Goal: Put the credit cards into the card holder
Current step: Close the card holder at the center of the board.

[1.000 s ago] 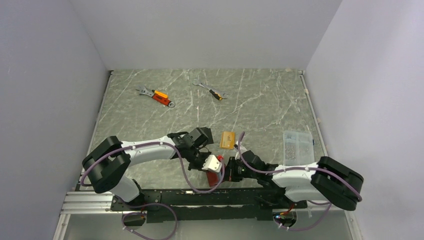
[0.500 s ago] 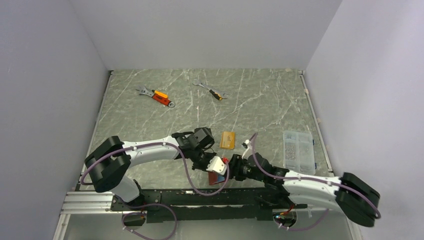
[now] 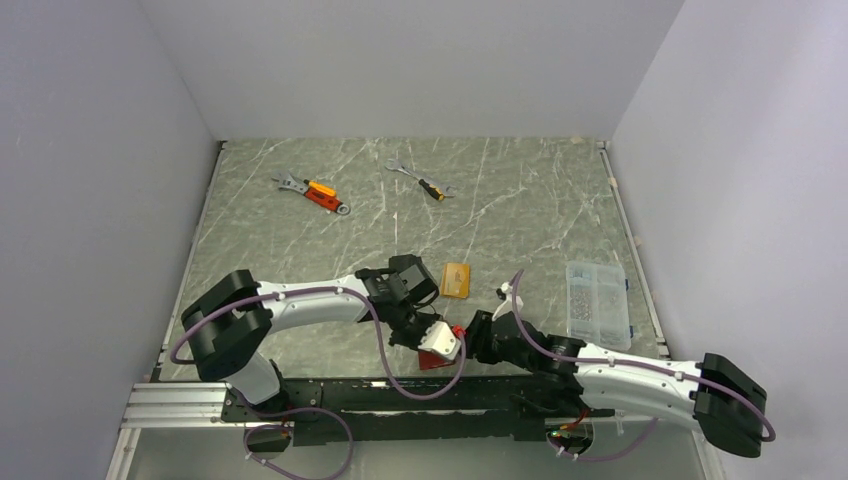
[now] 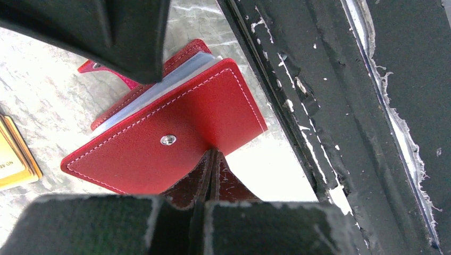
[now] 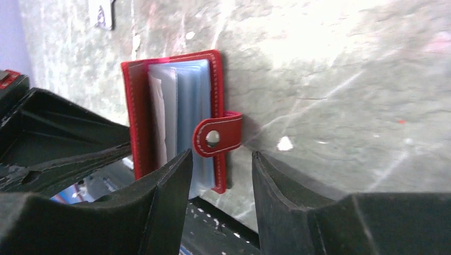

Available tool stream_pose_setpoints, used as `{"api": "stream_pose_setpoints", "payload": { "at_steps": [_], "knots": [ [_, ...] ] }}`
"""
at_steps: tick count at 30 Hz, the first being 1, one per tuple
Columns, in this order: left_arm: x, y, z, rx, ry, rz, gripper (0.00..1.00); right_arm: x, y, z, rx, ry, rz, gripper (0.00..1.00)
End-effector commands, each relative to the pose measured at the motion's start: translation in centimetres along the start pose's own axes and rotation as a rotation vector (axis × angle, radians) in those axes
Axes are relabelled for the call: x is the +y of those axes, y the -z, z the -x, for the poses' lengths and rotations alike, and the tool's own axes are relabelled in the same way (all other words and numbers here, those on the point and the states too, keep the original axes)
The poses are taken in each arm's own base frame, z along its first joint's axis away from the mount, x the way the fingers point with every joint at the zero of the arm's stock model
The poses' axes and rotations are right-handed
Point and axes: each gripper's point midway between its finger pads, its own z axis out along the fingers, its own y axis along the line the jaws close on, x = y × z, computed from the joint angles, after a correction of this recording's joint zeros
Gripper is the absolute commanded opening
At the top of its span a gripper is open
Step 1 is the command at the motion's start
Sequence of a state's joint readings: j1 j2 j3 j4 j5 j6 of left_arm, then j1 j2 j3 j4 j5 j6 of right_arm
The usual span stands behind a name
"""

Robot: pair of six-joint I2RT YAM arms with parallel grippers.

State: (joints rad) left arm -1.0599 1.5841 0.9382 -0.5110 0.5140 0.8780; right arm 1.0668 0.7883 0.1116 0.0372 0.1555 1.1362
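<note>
Left gripper [image 4: 211, 171] is clamped shut on one red cover of the holder [image 4: 175, 133], at the near edge of the table [image 3: 520, 200], by the arm bases. The holder is part open, with its pale pockets fanned and the snap tab undone. Right gripper [image 5: 220, 156] has its jaws apart and nothing between them. It sits just short of the holder, and the tab lines up with the gap. Orange card [image 3: 456, 280] lies flat on the table just beyond the holder, clear of both grippers.
</note>
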Motion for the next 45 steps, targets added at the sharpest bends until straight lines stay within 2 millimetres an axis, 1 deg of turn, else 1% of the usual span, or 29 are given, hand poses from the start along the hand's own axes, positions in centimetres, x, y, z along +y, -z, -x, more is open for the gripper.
{"api": "stream_pose_setpoints", "payload": {
  "at_steps": [1, 5, 11, 16, 21, 25, 28, 31, 32, 34, 35, 36, 37, 38, 39, 42, 44, 45],
  "knots": [
    [0.8, 0.2, 1.0, -0.001, -0.035, 0.005, 0.0, -1.8, 0.9, 2.1, -0.087, 0.049, -0.135, 0.48],
    [1.3, -0.1, 1.1, 0.011, -0.049, 0.004, 0.0, -1.6, 1.6, 3.2, -0.128, 0.057, -0.141, 0.47],
    [1.4, -1.1, 0.5, 0.059, -0.082, 0.0, 0.0, -1.0, 1.2, 3.3, -0.129, 0.066, -0.122, 0.44],
    [0.9, -1.9, -0.6, 0.108, -0.117, 0.008, 0.0, 0.1, 0.8, 3.9, -0.134, 0.085, -0.119, 0.43],
    [0.6, -2.1, -1.4, 0.139, -0.133, 0.017, 0.0, 1.1, 0.8, 5.1, -0.148, 0.086, -0.102, 0.42],
    [0.8, -1.9, -1.5, 0.149, -0.133, 0.047, 0.0, 1.3, 0.9, 5.9, -0.126, 0.093, -0.12, 0.36],
    [0.7, -1.9, -1.6, 0.164, -0.129, 0.048, 0.0, 1.2, 0.8, 5.8, -0.095, 0.085, -0.126, 0.33],
    [0.5, -1.7, -1.9, 0.174, -0.139, 0.059, 0.0, 1.1, 0.7, 5.6, -0.067, 0.079, -0.129, 0.2],
    [0.5, -1.6, -1.9, 0.177, -0.143, 0.064, 0.0, 1.1, 0.7, 5.6, -0.061, 0.08, -0.134, 0.17],
    [0.5, -1.4, -2.0, 0.183, -0.145, 0.071, 0.0, 1.0, 1.0, 5.4, -0.043, 0.088, -0.151, 0.16],
    [0.5, -1.4, -2.0, 0.182, -0.144, 0.073, 0.0, 1.0, 1.1, 5.4, -0.039, 0.092, -0.152, 0.18],
    [0.5, -1.3, -2.0, 0.181, -0.14, 0.076, 0.0, 1.1, 1.2, 5.4, -0.035, 0.094, -0.154, 0.24],
    [0.5, -1.3, -1.9, 0.178, -0.139, 0.077, 0.0, 1.2, 1.3, 5.6, -0.036, 0.095, -0.155, 0.36],
    [0.3, -1.4, -1.9, 0.175, -0.136, 0.074, 0.0, 1.4, 1.5, 5.8, -0.039, 0.097, -0.154, 0.45],
    [0.3, -1.4, -2.0, 0.174, -0.134, 0.076, 0.0, 1.7, 1.7, 6.0, -0.042, 0.099, -0.15, 0.49],
    [0.3, -1.5, -2.4, 0.178, -0.141, 0.086, 0.0, 2.1, 1.7, 6.0, -0.039, 0.103, -0.135, 0.53],
    [0.3, -1.6, -2.7, 0.185, -0.145, 0.09, 0.0, 1.8, 1.4, 5.6, -0.013, 0.104, -0.152, 0.51],
    [0.2, -1.7, -2.8, 0.19, -0.143, 0.09, 0.0, 1.7, 1.2, 5.4, 0.001, 0.104, -0.159, 0.49]
  ]
}}
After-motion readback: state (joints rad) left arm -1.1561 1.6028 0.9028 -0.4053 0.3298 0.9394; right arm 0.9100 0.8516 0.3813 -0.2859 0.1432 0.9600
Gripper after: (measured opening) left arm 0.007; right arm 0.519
